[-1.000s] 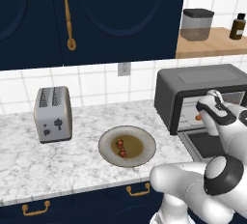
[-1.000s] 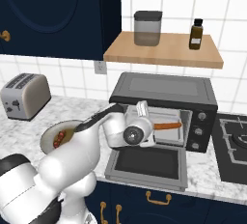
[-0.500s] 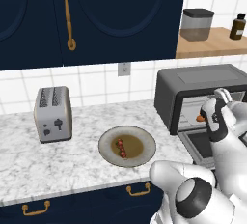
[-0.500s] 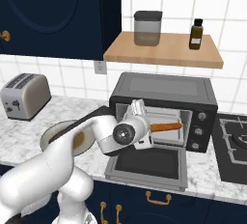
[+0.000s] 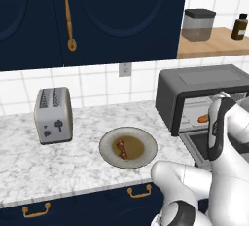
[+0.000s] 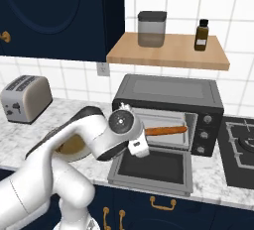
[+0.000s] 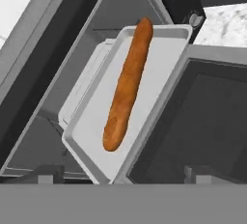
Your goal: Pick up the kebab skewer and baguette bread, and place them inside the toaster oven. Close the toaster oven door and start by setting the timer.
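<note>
The gripper (image 6: 140, 149) stood spread and empty above the open door (image 6: 151, 170). The baguette (image 7: 128, 84) lay on the tray (image 7: 159, 68) inside the oven (image 6: 167, 111). The skewer (image 5: 122, 149) was on the plate (image 5: 146, 143), not yet moved; door and timer remained.

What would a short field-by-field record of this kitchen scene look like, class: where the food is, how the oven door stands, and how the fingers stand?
baguette: lying on the tray inside the oven
skewer: on the plate, on the counter
oven door: open, folded down flat
fingers: open, holding nothing, in front of the oven mouth
toaster: left of the plate, on the counter
shelf: holds a canister and a bottle
left to do: skewer in, door shut, timer set
</note>
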